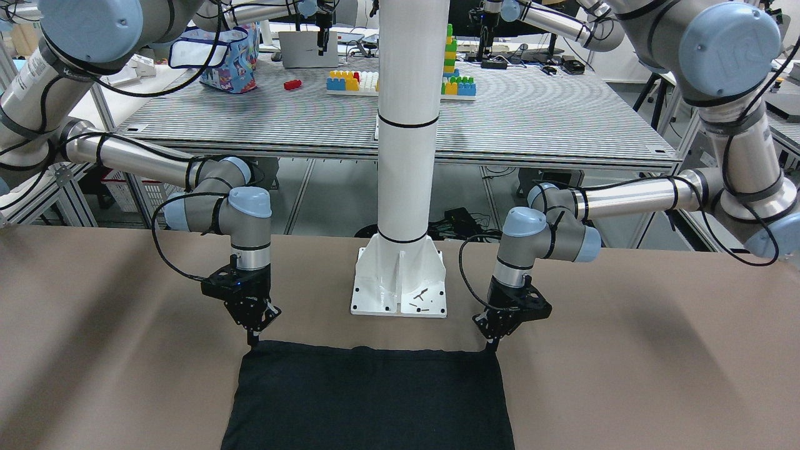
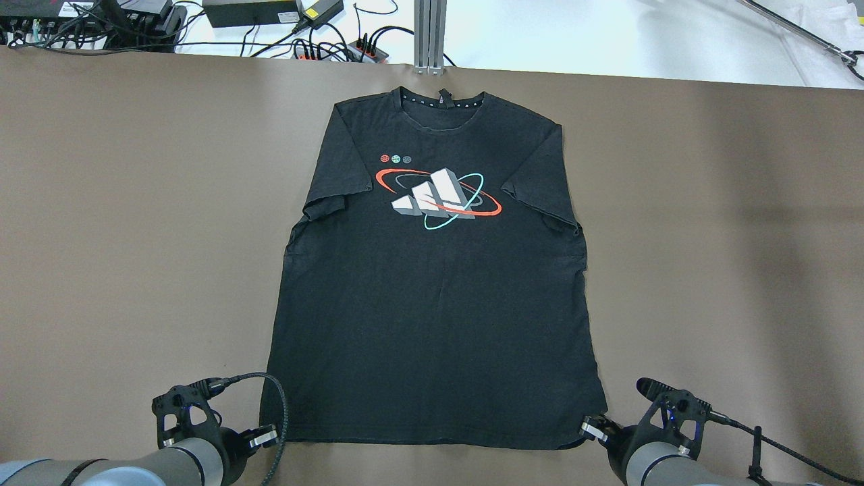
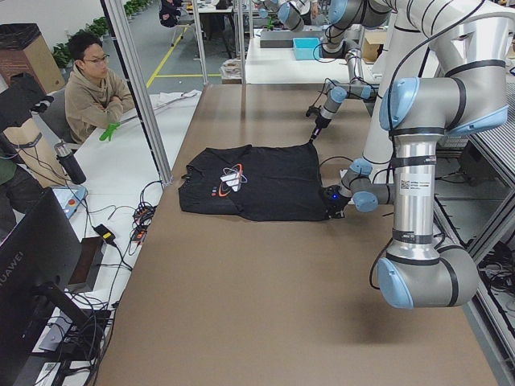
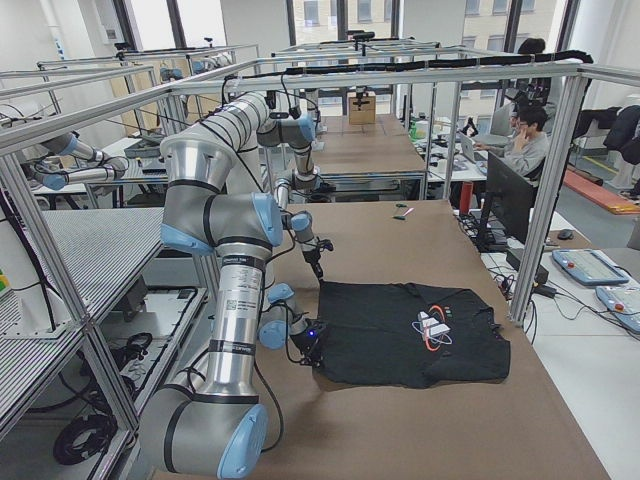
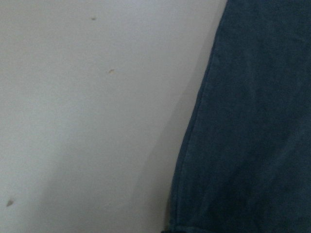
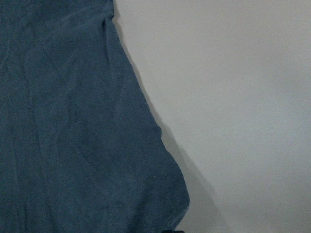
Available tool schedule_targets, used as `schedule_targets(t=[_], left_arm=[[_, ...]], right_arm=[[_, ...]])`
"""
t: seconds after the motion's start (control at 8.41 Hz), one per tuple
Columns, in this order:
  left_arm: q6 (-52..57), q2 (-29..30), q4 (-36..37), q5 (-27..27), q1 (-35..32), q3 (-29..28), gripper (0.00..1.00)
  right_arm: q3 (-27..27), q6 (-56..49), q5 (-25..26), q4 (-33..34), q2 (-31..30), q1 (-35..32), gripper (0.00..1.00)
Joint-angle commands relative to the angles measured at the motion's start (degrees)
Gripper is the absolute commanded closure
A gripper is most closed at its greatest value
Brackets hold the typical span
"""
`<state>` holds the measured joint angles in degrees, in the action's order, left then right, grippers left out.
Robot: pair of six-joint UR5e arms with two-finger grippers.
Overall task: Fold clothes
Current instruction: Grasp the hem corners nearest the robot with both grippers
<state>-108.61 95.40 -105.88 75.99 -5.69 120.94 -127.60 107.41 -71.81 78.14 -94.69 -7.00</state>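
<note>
A black T-shirt (image 2: 432, 304) with a red, white and teal print on the chest lies flat on the brown table (image 2: 135, 202), collar at the far side, hem toward me. My left gripper (image 2: 264, 436) is at the hem's left corner. In the front view it (image 1: 494, 342) is pinched shut on that corner. My right gripper (image 2: 594, 426) is at the hem's right corner, also pinched shut on it in the front view (image 1: 253, 340). Both wrist views show only the shirt's side edge (image 5: 252, 121) (image 6: 73, 121) and bare table.
The white pillar's base (image 1: 400, 284) stands just behind the hem, between the two grippers. Cables and power strips (image 2: 324, 47) lie past the table's far edge. A seated person (image 3: 92, 88) and a monitor (image 3: 32, 257) are beyond that side.
</note>
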Motion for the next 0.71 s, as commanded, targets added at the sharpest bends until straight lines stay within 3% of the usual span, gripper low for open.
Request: schedule_targets(t=[0.0,0.12,0.24,0.48,0.59], left_arm=[[2.7,-7.0,0.2,5.5,-1.6,11.3,1.0],[3.4,-7.9,0.2,7.9,-3.6,14.3,1.0],[3.4,-7.2,0.2,10.1,-5.5,14.8,1.0],[10.2,-3.2,0.4,15.9,-12.2,12.9,1.0],[11.7,0.7,0.4,19.9,-17.6,8.4,1.0]], right_arm=[[-7.8,0.1,-1.7,0.5,-1.2,-1.0,1.0],[-11.1,0.1,-4.2,0.7,-2.4,-1.5,1.0],[-11.0,0.0,-5.9,0.7,-2.3,-2.8,1.0],[-10.4,-4.0,-14.5,0.5,0.4,-10.3,1.0],[-6.7,-8.4,-19.9,0.7,4.9,-16.7,1.0]])
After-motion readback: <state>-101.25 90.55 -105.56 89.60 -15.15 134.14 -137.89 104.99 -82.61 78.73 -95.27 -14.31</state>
